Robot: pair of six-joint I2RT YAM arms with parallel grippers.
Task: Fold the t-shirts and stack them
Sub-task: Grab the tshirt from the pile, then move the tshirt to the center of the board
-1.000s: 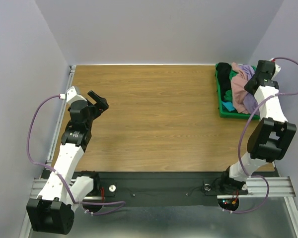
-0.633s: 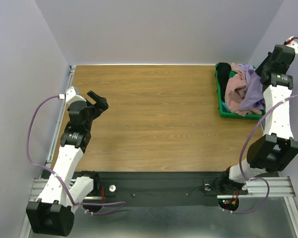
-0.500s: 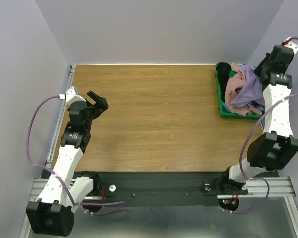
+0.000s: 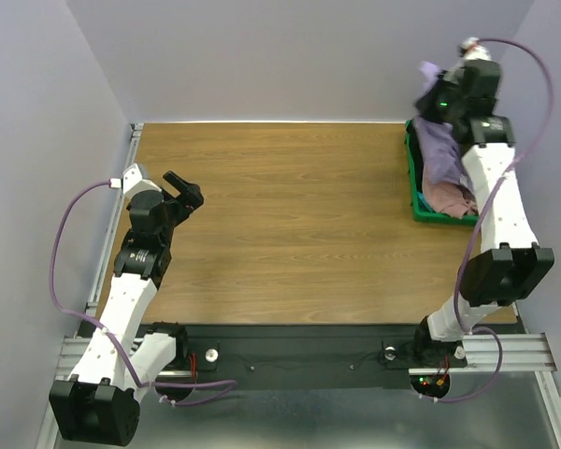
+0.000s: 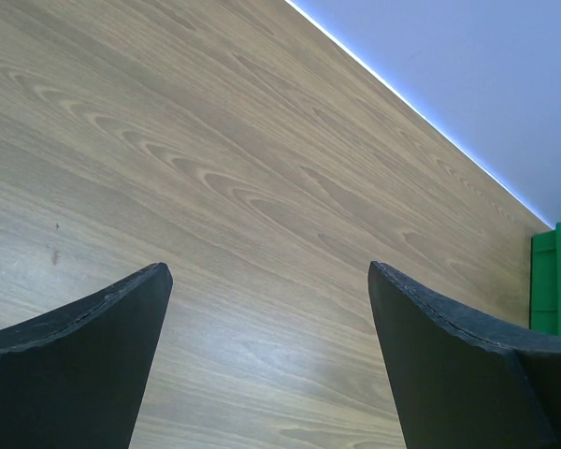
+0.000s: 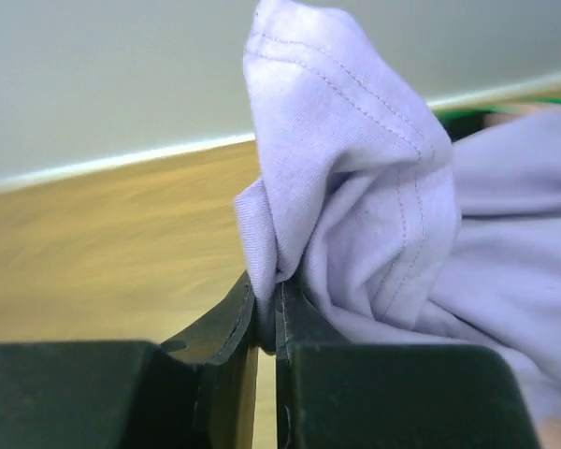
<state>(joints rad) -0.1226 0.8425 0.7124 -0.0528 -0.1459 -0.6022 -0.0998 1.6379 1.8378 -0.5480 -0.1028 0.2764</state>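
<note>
Overhead, the right gripper [image 4: 438, 96] is seen raised above the far end of the green bin [image 4: 418, 208]. The lavender t-shirt [image 4: 444, 150] hangs from it down into the bin. A dusty pink t-shirt [image 4: 452, 197] lies at the bin's near end, partly under the lavender cloth. How the right jaws stand cannot be read from this view, as the wrist body covers them.

The right wrist view settles the matter. The jaws are clenched on a bunched fold of the lavender shirt, and a double-stitched hem is seen above the fingertips (the cloth fills the right half of that view).

The left gripper [image 4: 182, 187] is held over the left part of the table [image 4: 299, 215]. In the left wrist view its fingers [image 5: 103, 327] stand spread wide and released, with only wood grain between them. A green corner of the bin shows at that view's right margin.

The bin sits in the far right corner of the table, close to the right wall. The back wall runs along the table's far edge. A broad stretch of bare wood lies between the left gripper and the bin.
</note>
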